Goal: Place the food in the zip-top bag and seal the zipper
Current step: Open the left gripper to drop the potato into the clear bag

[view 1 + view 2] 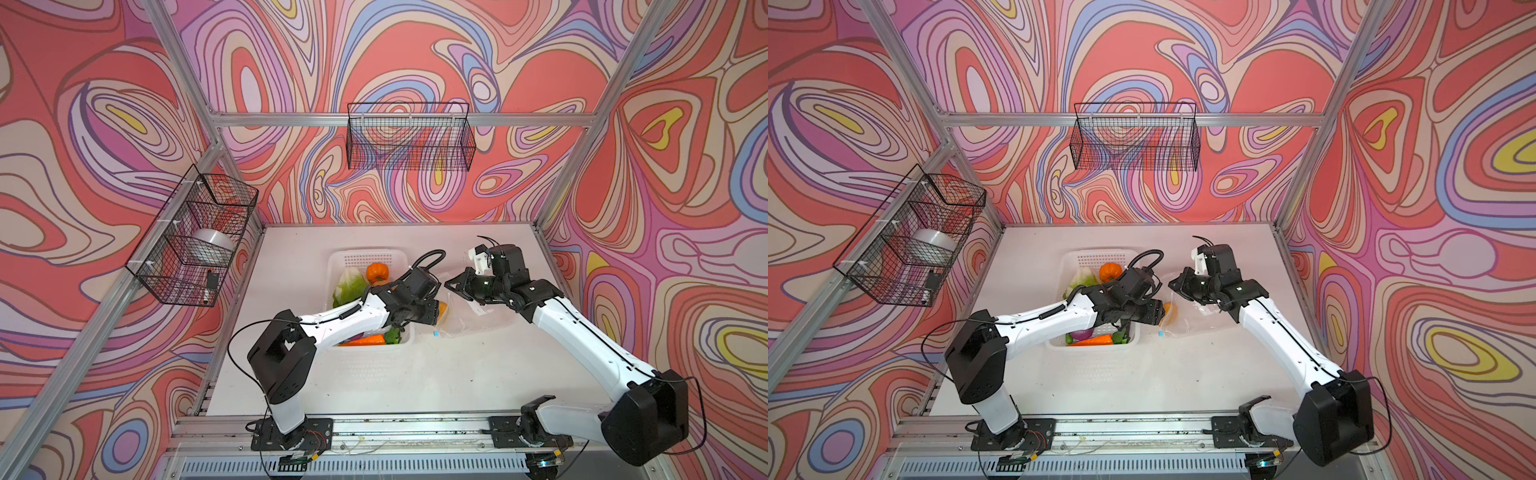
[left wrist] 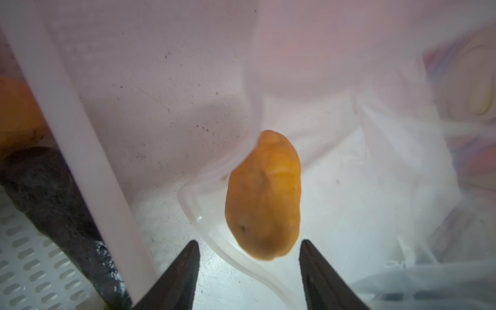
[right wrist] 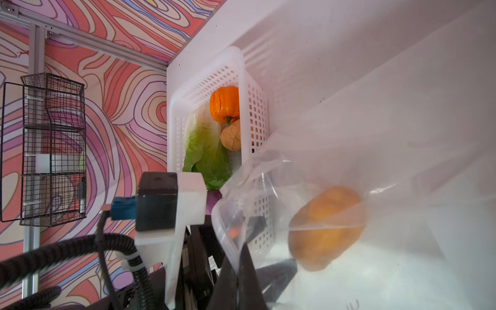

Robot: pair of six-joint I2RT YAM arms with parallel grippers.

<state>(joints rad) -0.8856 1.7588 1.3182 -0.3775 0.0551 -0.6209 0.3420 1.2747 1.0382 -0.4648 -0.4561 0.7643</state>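
Observation:
The clear zip-top bag (image 1: 478, 318) lies right of the white basket (image 1: 365, 257). My right gripper (image 3: 237, 257) is shut on the bag's mouth edge and holds it lifted. A tan potato (image 2: 264, 196) lies free just inside the mouth, past the zipper strip (image 2: 204, 228). My left gripper (image 2: 249, 244) is open right behind the potato and holds nothing. The blue slider (image 1: 436, 333) sits at the near end of the mouth. In the basket lie the pumpkin (image 1: 377, 272), lettuce (image 1: 349, 286), carrot (image 1: 365, 340), green pepper (image 1: 390, 336), onion (image 1: 1082, 333) and dark cucumber (image 2: 53, 198).
The left arm (image 1: 332, 320) reaches across the basket and hides its middle. A tan lumpy vegetable (image 3: 232, 135) lies beside the pumpkin. Two black wire baskets hang on the left wall (image 1: 195, 237) and the back wall (image 1: 409, 137).

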